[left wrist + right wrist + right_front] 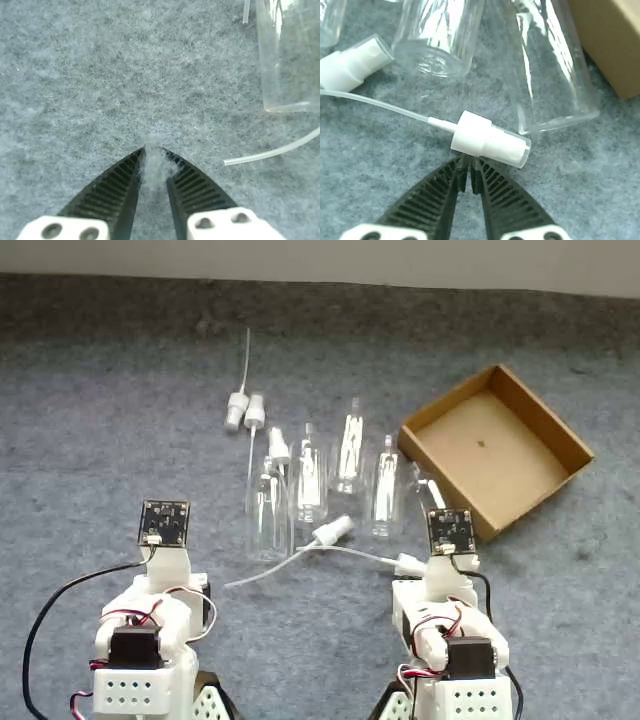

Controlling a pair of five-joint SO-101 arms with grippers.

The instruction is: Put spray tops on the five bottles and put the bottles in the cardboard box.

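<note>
Several clear bottles (308, 480) lie capless on the grey carpet, side by side in the middle. White spray tops with long tubes lie around them: two at the back (245, 410), one among the bottles (278, 446), one in front (333, 532). Another spray top (490, 140) lies just ahead of my right gripper (469, 162), which is shut and holds nothing. Beyond it lie bottles (440, 35) and a corner of the cardboard box (615, 40). My left gripper (153, 150) is shut over bare carpet, with a bottle's base (290, 55) and a tube (280, 150) off to one side.
The open cardboard box (560, 440) sits empty at the right, turned at an angle, close to the rightmost bottle. Both arm bases stand at the front edge. Bare carpet stretches to the left and to the far right.
</note>
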